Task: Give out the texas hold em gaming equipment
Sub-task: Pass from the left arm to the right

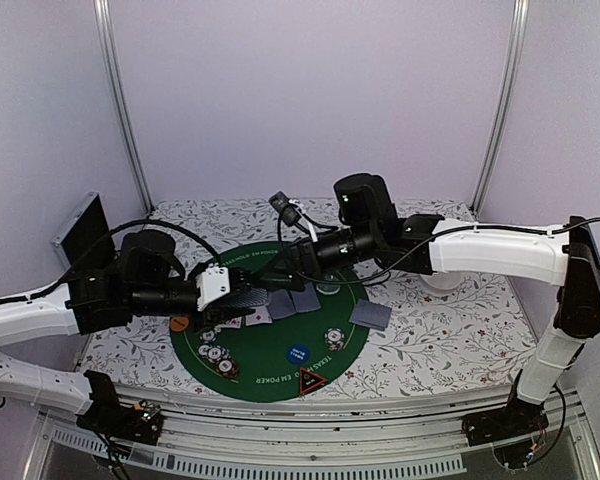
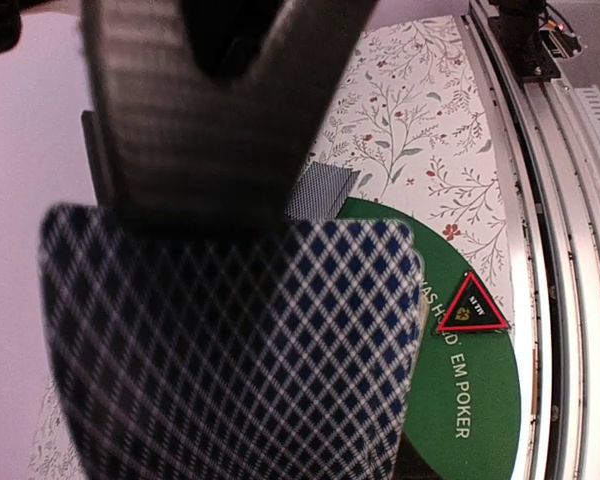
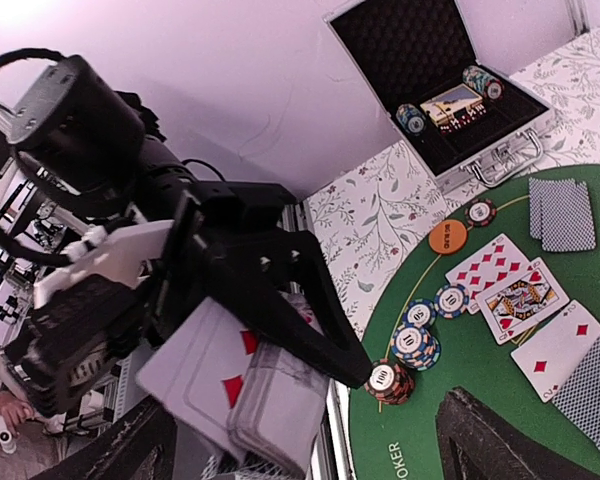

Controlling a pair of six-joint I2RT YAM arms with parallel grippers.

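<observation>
My left gripper is shut on a deck of playing cards. Its blue-diamond back fills the left wrist view. My right gripper stands open at the deck, its fingertips wide apart and closing on it. On the round green mat lie face-up cards, face-down cards, striped chip stacks, an orange button, a blue button and a red-black triangle marker.
An open metal case holding more chips and cards sits off the mat at the far left. A stack of face-down cards lies at the mat's right edge. The floral tablecloth surrounds the mat.
</observation>
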